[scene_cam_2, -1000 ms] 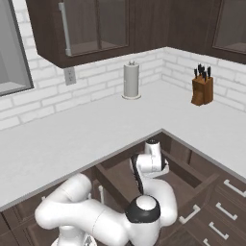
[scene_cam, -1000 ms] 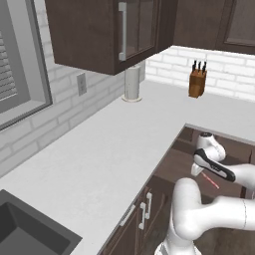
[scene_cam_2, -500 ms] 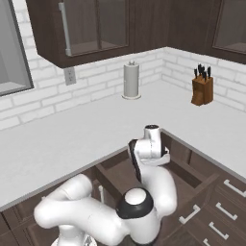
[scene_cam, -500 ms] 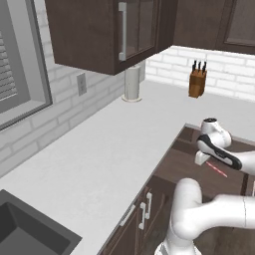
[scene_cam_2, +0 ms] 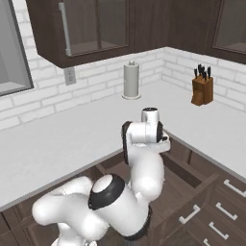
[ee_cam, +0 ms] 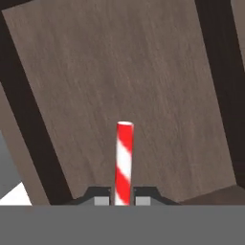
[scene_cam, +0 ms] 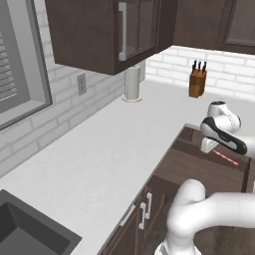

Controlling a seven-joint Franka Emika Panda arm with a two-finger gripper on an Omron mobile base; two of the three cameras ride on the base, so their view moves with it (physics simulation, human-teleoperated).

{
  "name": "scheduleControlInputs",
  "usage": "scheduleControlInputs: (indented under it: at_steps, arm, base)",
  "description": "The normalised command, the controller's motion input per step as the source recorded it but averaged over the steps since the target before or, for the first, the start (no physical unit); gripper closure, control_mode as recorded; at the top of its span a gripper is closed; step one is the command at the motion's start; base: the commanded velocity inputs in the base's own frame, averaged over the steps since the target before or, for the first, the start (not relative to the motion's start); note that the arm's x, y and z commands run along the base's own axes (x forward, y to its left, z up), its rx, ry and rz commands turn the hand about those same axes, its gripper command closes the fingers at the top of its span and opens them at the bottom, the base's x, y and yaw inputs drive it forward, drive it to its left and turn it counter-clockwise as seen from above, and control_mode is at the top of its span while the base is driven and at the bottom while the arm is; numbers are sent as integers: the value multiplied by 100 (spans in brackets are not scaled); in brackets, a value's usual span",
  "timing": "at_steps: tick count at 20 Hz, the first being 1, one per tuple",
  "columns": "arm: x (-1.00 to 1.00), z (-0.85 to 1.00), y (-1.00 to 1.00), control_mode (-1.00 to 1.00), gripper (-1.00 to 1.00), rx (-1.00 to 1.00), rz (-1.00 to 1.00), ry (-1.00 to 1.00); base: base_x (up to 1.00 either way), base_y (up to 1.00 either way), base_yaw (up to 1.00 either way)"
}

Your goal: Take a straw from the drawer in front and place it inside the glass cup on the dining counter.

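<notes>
- Scanning from the 9 o'clock side of the left base view: sink corner [scene_cam: 30,234] low at 7 o'clock, bare white worktop [scene_cam: 99,154] through the middle, paper towel roll [scene_cam: 132,83] and knife block [scene_cam: 197,82] toward 12 and 1 o'clock.
- Moving on to 3 o'clock: open drawer [scene_cam: 209,164], dark brown and now without the straw on its floor.
- Pinching the straw [ee_cam: 123,162]: hand [ee_cam: 123,197], fingers pressed against either side of the red-and-white stick, which juts toward 12 o'clock over the drawer floor in the hand view.
- Comparing with a second ago: hand [scene_cam: 211,145] raised from inside the drawer to roughly worktop height, straw [scene_cam: 226,158] carried along, slanting toward 4 o'clock.
- Judging from that: pickup done, lift under way.
- Remaining: carrying the straw to the glass cup on the dining counter, likely needing a base move.
</notes>
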Motion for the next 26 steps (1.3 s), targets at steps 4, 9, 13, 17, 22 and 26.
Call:
scheduleControlInputs:
  at_steps: [4, 9, 13, 17, 22, 26]
  arm:
    - [-36, 98, 15, -100, 100, 0, 0, -12]
    - [-29, 77, 4, -100, 100, 0, 1, -23]
    - [-29, 48, 0, -100, 100, 0, 6, -29]
    - [-38, 23, 3, -100, 100, -4, 6, -26]
    - [-34, 48, 6, -100, 100, -6, 1, -14]
    - [-30, 34, 13, -100, 100, -7, 0, -2]
  base:
    - [0, 0, 0]
    - [0, 0, 0]
    - [0, 0, 0]
    - [0, 0, 0]
    - [0, 0, 0]
    - [0, 0, 0]
